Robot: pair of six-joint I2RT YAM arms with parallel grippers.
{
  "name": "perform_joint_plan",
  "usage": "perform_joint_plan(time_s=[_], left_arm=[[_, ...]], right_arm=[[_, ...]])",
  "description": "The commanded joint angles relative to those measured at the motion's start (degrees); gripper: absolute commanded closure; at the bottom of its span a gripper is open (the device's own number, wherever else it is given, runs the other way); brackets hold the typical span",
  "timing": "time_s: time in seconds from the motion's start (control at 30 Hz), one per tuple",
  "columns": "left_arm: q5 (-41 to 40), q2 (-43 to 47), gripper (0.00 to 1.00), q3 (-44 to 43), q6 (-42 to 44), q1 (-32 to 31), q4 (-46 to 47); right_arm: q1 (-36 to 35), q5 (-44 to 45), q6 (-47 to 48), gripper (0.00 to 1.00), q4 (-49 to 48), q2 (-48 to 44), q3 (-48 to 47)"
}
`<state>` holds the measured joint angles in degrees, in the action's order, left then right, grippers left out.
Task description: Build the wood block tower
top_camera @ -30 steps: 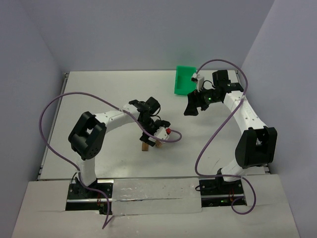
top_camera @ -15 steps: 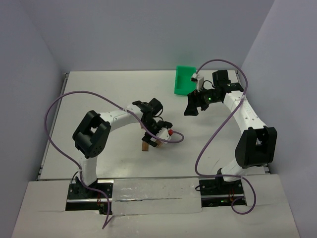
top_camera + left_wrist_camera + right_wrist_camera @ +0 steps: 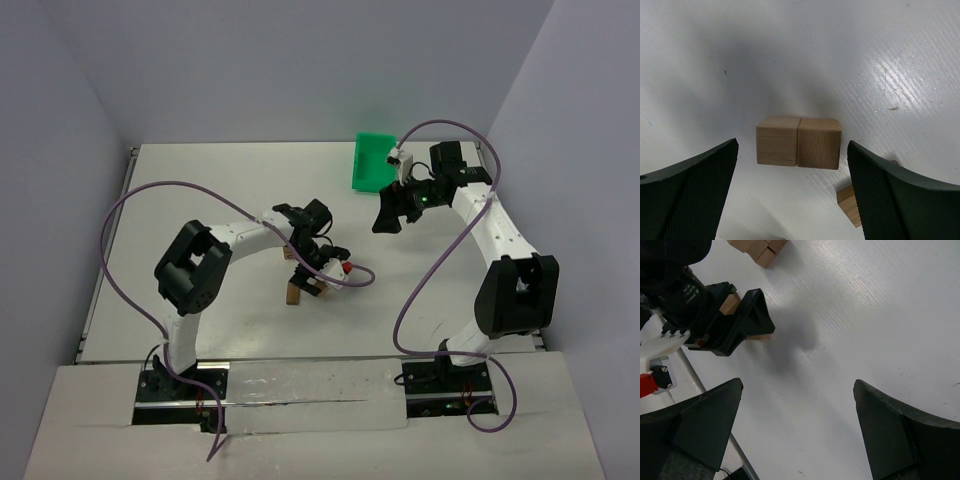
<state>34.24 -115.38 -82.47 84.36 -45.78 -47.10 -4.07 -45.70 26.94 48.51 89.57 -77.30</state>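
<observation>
Left gripper (image 3: pixel 791 145) hangs released over the wood blocks (image 3: pixel 777 141): two cubes lying touching, side by side, on the surface (image 3: pixel 865 60), with the jaws bracketing them and a gap on either side. A third block (image 3: pixel 849 202) peeks out by one finger. Since a second ago the left arm has swung its elbow inward while the gripper holds over the same pair. We read this as lining up a pick. No tower stands yet that we can see. Farther off, right gripper (image 3: pixel 386 216) is unchanged, spread wide, grasping nothing, near the green bin (image 3: pixel 370 165).
</observation>
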Motion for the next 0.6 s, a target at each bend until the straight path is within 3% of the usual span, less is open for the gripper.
perform_joint_plan(time_s=[0.0, 0.17, 0.57], left_arm=[[1.44, -1.19, 0.09, -2.92, 1.4, -0.53, -1.33], [1.62, -2.08, 0.18, -4.39, 1.07, -0.47, -3.25], [1.1, -2.4, 0.26, -3.76, 0.81, -0.54, -3.79]], right_arm=[[0.73, -1.32, 0.83, 0.0, -0.26, 0.97, -1.72], [0.65, -1.48, 0.83, 0.0, -0.19, 1.05, -1.8], [0.73, -1.67, 1.01, 0.0, 0.01, 1.58, -2.25]])
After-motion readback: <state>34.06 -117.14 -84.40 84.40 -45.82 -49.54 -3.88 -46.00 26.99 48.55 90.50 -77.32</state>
